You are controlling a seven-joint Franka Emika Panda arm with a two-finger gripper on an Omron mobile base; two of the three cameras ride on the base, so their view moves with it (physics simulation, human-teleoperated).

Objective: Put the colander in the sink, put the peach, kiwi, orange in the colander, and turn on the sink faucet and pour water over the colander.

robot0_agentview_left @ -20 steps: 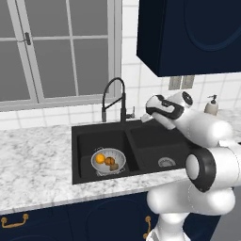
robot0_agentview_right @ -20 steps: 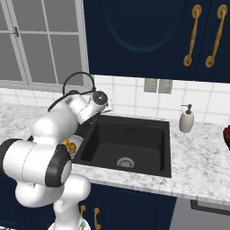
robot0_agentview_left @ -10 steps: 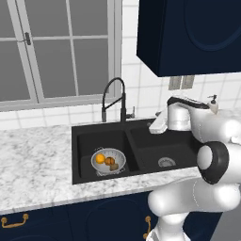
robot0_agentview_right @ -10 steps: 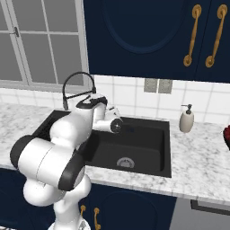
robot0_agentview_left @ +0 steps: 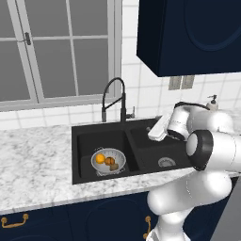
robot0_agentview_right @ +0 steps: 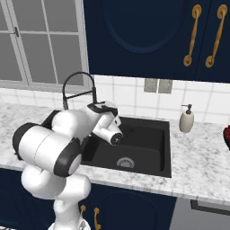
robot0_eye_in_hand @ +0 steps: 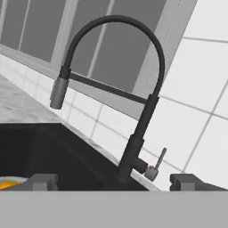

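The black sink (robot0_agentview_left: 155, 151) holds the silver colander (robot0_agentview_left: 120, 158) in its left basin. Inside the colander lie the orange (robot0_agentview_left: 100, 158), the peach (robot0_agentview_left: 108, 161) and the small brown kiwi (robot0_agentview_left: 115, 166). At the back rim stands the black gooseneck sink faucet (robot0_agentview_left: 115, 101), and no water runs from it. My gripper (robot0_agentview_left: 151, 133) hovers over the right basin, to the right of the faucet and aimed at it. In the hand view the gripper (robot0_eye_in_hand: 115, 182) is open with nothing between its tips. The faucet (robot0_eye_in_hand: 133, 89) and its small side lever (robot0_eye_in_hand: 158, 163) stand just ahead.
A beige soap pump bottle (robot0_agentview_right: 186, 120) stands on the marbled counter right of the sink (robot0_agentview_right: 148, 143). A red object (robot0_agentview_right: 227, 137) sits at the far right edge. Behind the faucet (robot0_agentview_right: 78, 90) are a window and tiled wall, with dark cabinets overhead.
The hand has come down from above the right basin and turned toward the faucet. The jaws stay open. The colander and fruit have not moved.
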